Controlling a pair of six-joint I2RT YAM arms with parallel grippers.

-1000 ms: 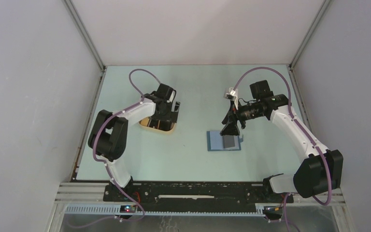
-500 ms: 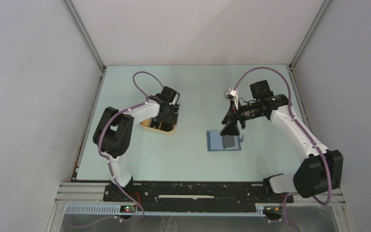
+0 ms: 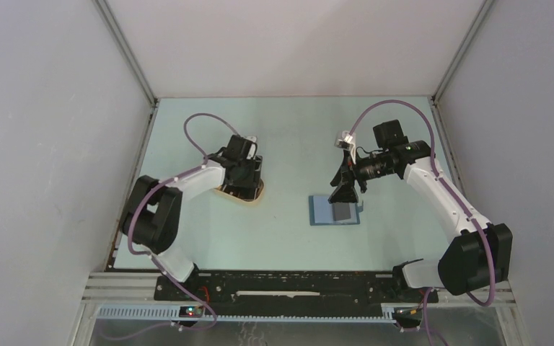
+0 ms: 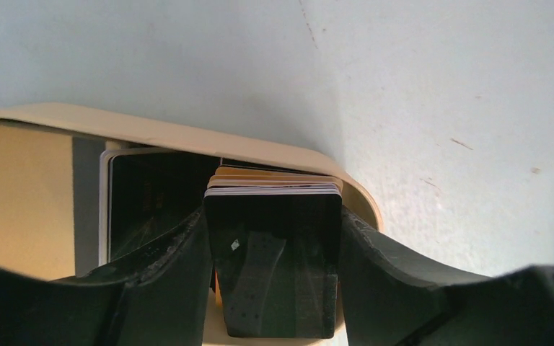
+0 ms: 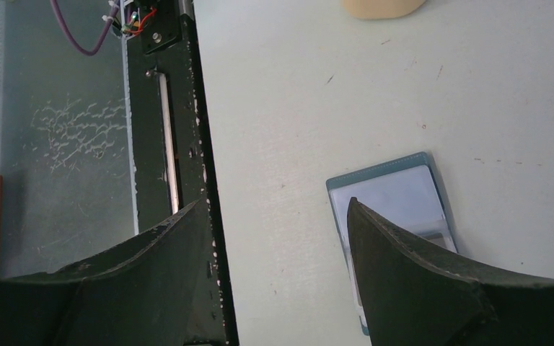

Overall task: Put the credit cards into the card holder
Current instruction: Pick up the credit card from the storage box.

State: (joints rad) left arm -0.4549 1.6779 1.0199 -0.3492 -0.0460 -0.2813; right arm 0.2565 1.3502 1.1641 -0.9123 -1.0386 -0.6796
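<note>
Even, diffuse overhead light is illuminating the table (image 3: 288, 130) brightly, casting soft shadows. Wrist views are showing dark, unfocused lower edges; the glossy credit cards (image 4: 274, 267) are mirroring reflections.

credit cards (image 4: 273, 267) lower centre of left wrist view: top one glossy black, stack edges white and orange; tray (image 4: 187, 137) tan; card holder (image 5: 389, 194) teal rim, pale blue inside, grey card (image 3: 341, 213) on it; table (image 3: 288, 137) pale mint, few dark specks
</note>
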